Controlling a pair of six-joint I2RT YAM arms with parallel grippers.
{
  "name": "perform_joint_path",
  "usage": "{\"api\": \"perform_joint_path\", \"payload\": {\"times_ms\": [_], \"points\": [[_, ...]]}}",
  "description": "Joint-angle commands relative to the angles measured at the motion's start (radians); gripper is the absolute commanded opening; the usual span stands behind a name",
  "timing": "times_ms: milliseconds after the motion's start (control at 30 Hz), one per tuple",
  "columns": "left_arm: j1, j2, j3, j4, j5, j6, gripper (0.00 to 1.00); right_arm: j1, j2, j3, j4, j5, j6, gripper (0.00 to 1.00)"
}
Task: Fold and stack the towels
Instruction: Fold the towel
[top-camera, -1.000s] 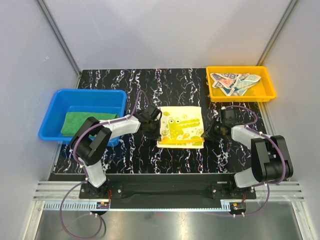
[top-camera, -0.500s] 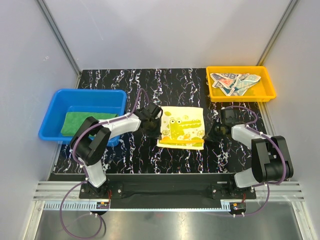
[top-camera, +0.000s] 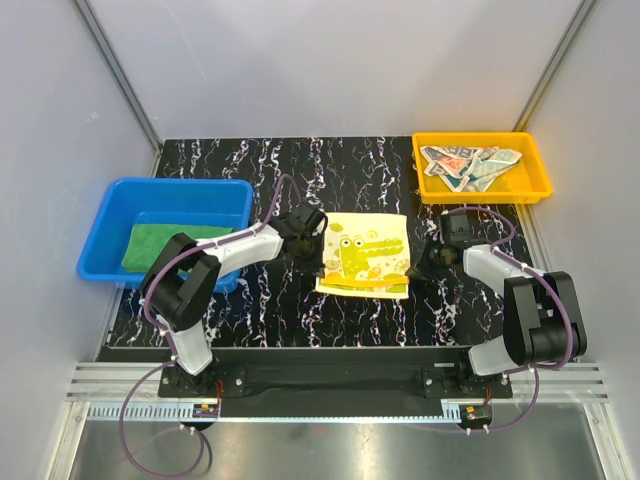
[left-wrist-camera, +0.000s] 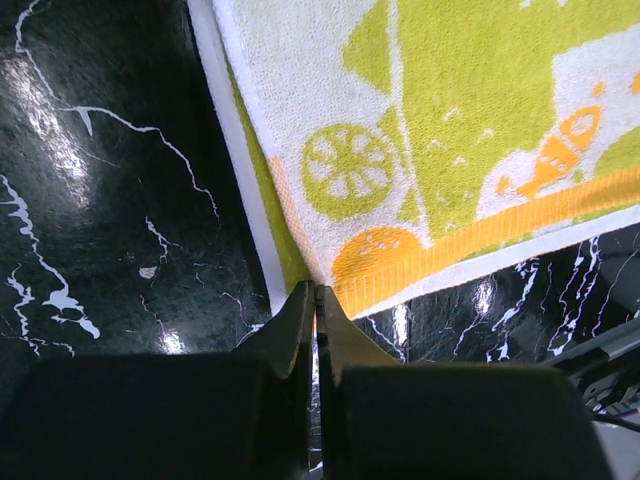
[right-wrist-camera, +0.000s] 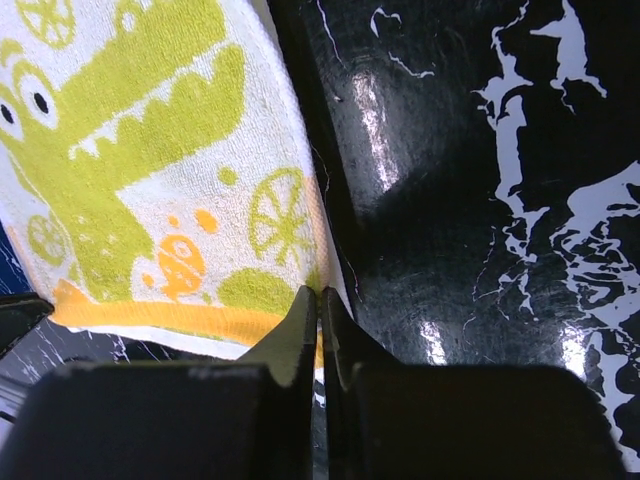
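Observation:
The pale yellow crocodile towel (top-camera: 362, 255) lies in the middle of the black marble table, with a second layer showing under its left edge. My left gripper (top-camera: 314, 266) is shut on the towel's near-left corner by the orange band; the left wrist view shows the pinch (left-wrist-camera: 316, 290) on the towel (left-wrist-camera: 440, 130). My right gripper (top-camera: 413, 268) is shut on the near-right corner, seen in the right wrist view (right-wrist-camera: 320, 292) on the towel (right-wrist-camera: 170, 180). The green towel (top-camera: 160, 245) lies folded in the blue bin (top-camera: 110, 215). The cream printed towel (top-camera: 468, 165) is crumpled in the orange tray (top-camera: 545, 180).
The blue bin stands at the left edge of the table, just behind the left arm. The orange tray stands at the far right corner. Metal frame posts rise at the back corners. Black marble table (top-camera: 260, 170) shows around the towel.
Both grippers have shifted slightly away from the near edge while holding the towel's near corners. The towel has slid a little to the right.

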Motion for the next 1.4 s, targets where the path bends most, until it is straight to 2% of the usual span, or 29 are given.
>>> {"api": "perform_joint_path", "payload": {"times_ms": [0, 33, 67, 133, 267, 400, 733, 1033, 1367], "points": [[-0.008, 0.003, 0.05, -0.005, 0.025, 0.02, 0.03, 0.013, -0.014, 0.043, -0.015, 0.014, -0.013, 0.04], [-0.009, 0.005, 0.054, -0.006, 0.025, 0.022, 0.09, 0.015, -0.014, 0.046, -0.018, 0.014, -0.015, 0.06], [-0.009, 0.007, 0.058, -0.008, 0.025, 0.022, 0.17, 0.016, -0.012, 0.049, -0.019, 0.014, -0.013, 0.13], [-0.011, 0.013, 0.058, -0.005, 0.03, 0.023, 0.22, 0.018, -0.009, 0.054, -0.019, 0.013, -0.015, 0.14], [-0.011, 0.03, 0.048, 0.009, 0.045, 0.022, 0.16, 0.022, -0.003, 0.056, -0.016, 0.006, -0.013, 0.14], [-0.012, 0.039, 0.039, 0.02, 0.051, 0.02, 0.0, 0.025, -0.007, 0.059, -0.018, 0.005, -0.015, 0.1], [-0.012, 0.02, 0.058, -0.017, 0.014, 0.023, 0.0, 0.025, -0.009, 0.083, -0.044, -0.004, -0.022, 0.0], [-0.012, -0.02, 0.071, -0.041, 0.005, 0.025, 0.0, 0.044, -0.023, 0.109, -0.044, -0.046, -0.022, 0.0], [-0.012, -0.099, 0.096, -0.121, -0.053, 0.029, 0.0, 0.051, -0.06, 0.129, -0.125, -0.058, -0.044, 0.0]]}}
